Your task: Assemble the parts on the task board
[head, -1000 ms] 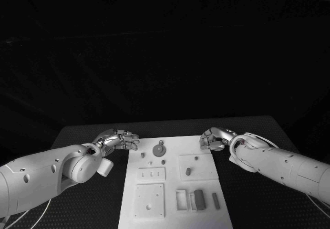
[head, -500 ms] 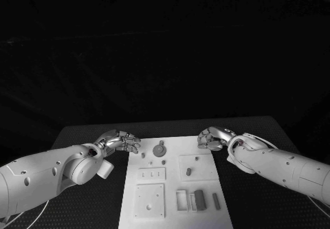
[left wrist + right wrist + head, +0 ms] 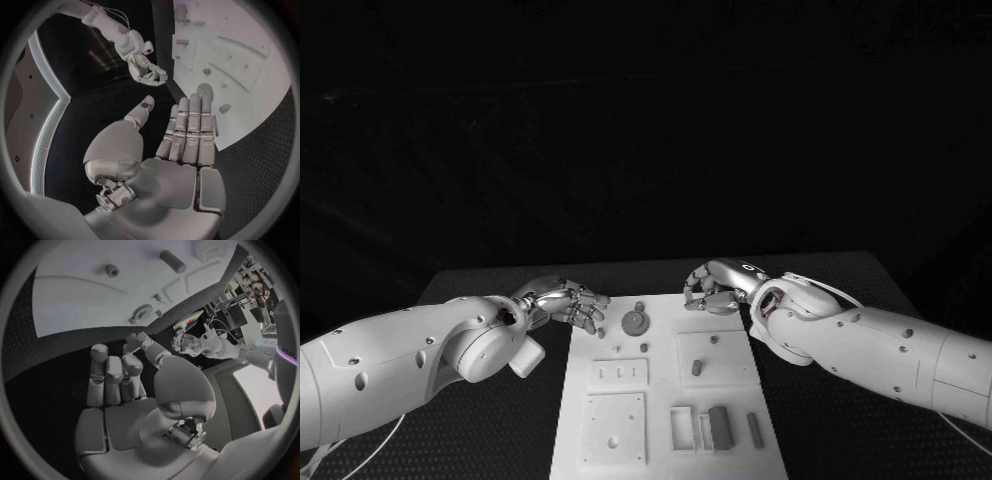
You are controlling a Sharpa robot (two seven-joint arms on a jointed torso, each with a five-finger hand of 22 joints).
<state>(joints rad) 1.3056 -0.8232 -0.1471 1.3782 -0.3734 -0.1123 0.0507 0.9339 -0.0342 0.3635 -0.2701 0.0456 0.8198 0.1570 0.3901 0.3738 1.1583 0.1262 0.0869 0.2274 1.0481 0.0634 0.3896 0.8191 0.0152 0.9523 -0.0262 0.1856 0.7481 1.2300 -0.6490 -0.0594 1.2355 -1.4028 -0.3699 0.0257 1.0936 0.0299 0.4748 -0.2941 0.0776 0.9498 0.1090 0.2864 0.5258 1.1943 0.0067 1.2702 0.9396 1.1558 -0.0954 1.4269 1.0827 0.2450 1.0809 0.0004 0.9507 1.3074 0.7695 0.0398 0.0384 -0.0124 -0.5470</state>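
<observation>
1. Black table [image 3: 488, 285], dark room behind it, and the white task board [image 3: 668, 400] runs lengthwise down the middle of the table toward the robot.

2. The left hand [image 3: 567, 303] sits at the board's far left corner, fingers reaching over the board's edge. In its wrist view the fingers [image 3: 189, 127] lie straight and side by side, thumb apart, nothing in them: empty and spread.

3. The right hand [image 3: 714, 286] hangs above the board's far right corner, fingers curled loosely inward. Its wrist view shows the palm [image 3: 122, 405] bare, so it carries nothing, though its fingers are partly bent.

4. On the board: a round disc part [image 3: 635, 320] near the far end, just beside the left hand's fingertips; a small peg [image 3: 698, 368] on the raised square plate toward the right; a dark block [image 3: 720, 422] standing in the slots at the near right, with a slim bar [image 3: 754, 428] beside it.

5. My read: both hands are closing on the far end, and no part is picked yet.

6. Risks from here: the two hands are at opposite far corners, only the left near the disc, but reaching for it together could make the fingers collide. The parts are small against those fingers, so a grasp off-centre could nudge the disc or flick it off the board.
</observation>
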